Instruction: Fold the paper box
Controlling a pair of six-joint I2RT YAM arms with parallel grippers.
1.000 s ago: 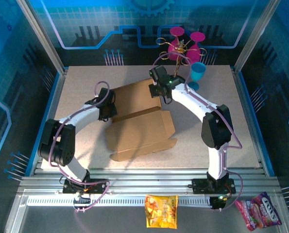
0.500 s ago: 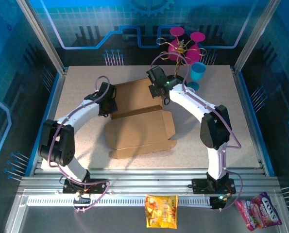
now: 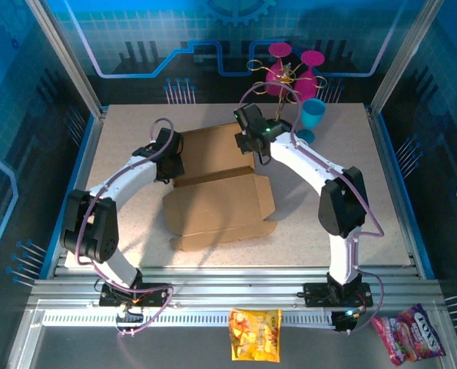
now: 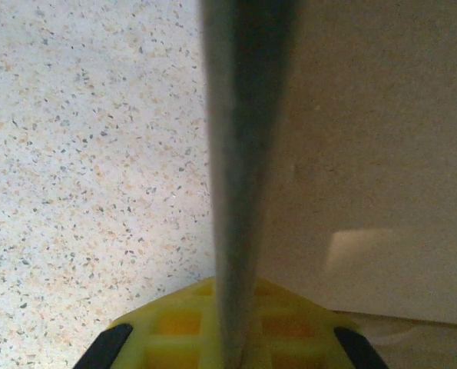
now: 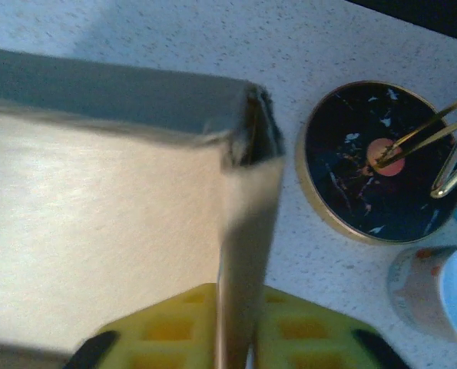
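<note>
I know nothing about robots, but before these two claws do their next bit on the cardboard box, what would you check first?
1. Grip of the left claw on the left wall of the paper box: ok, shut with the cardboard edge between its pads.
2. Grip of the right claw on the far right corner wall: cannot tell; the wall stands between its pads, but a firm pinch isn't clear.
3. Near panel free to fold: ok, lying flat, nothing on it.
4. Nearby blue cup and round stand base clear of the box corner: ok, apart but close.
</note>
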